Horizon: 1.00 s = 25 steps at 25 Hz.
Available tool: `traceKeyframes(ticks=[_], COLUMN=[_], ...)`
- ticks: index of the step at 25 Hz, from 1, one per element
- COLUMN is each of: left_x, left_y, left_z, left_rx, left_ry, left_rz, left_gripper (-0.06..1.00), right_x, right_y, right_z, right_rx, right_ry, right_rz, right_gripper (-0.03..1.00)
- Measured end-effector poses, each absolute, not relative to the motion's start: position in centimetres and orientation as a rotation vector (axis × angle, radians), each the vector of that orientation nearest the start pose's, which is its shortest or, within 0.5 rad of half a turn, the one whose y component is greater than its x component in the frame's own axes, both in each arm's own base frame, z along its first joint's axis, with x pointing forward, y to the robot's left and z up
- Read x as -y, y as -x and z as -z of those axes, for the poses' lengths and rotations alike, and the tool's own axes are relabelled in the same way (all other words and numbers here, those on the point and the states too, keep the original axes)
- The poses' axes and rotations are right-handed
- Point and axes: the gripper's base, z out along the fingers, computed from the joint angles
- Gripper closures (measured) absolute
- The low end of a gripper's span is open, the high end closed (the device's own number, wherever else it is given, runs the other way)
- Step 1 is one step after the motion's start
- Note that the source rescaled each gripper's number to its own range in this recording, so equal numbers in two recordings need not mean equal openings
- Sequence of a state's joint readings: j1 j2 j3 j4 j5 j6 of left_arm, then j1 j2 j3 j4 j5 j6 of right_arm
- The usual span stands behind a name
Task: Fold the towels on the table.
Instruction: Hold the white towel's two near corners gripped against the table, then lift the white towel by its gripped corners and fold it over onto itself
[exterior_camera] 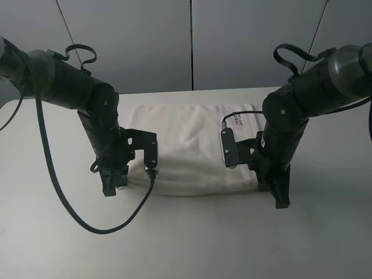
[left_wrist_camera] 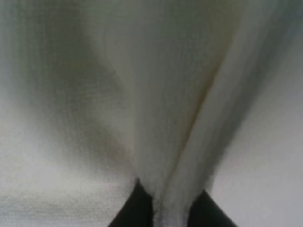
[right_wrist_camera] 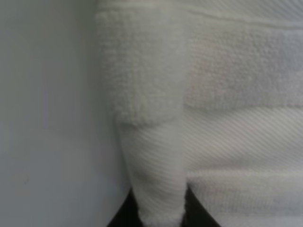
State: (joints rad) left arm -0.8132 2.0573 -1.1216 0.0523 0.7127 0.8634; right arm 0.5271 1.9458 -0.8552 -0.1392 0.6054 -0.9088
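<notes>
Terry towel (exterior_camera: 192,145) soft, limp, light — likely sags between grips. Your left gripper (left_wrist_camera: 170,213) and right gripper (right_wrist_camera: 161,215) each clamp pinched-up edge fold — lift evenly.

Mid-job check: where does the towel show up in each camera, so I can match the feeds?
Exterior high: the towel lies mid-table between both arms.
Left wrist: it fills most of the picture, a ridge pinched in the left gripper.
Right wrist: it fills most of the picture, a corner pinched in the right gripper.
Shared landmark: bare table beside the towel's edge.
</notes>
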Motion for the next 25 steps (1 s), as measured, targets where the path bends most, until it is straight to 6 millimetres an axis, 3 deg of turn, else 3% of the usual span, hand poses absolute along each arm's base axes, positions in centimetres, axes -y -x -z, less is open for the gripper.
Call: traceKeyframes(ticks=[15,19,25], left_x=[24.6,24.9,24.7], left_y=[-22.3,-21.7,-21.4], left_z=[-9.7,-11.7,-16.3], left_rx=[2.017,2.023,2.116], left_ry=[2.178,2.2,2.288], left_rz=[-0.067,-0.088,-0.092], left_gripper=[0.94,0.94,0.94], right_x=[-13.6,-13.6,-13.5], right_y=[-22.5,-21.9,-21.5], right_z=[-10.5,-11.4,-14.5], right_rx=[-2.572,-2.596,-2.541], right_ry=[2.137,2.134,2.071], right_rz=[-0.148,-0.204,-0.196], right_gripper=[0.96,0.96,0.96])
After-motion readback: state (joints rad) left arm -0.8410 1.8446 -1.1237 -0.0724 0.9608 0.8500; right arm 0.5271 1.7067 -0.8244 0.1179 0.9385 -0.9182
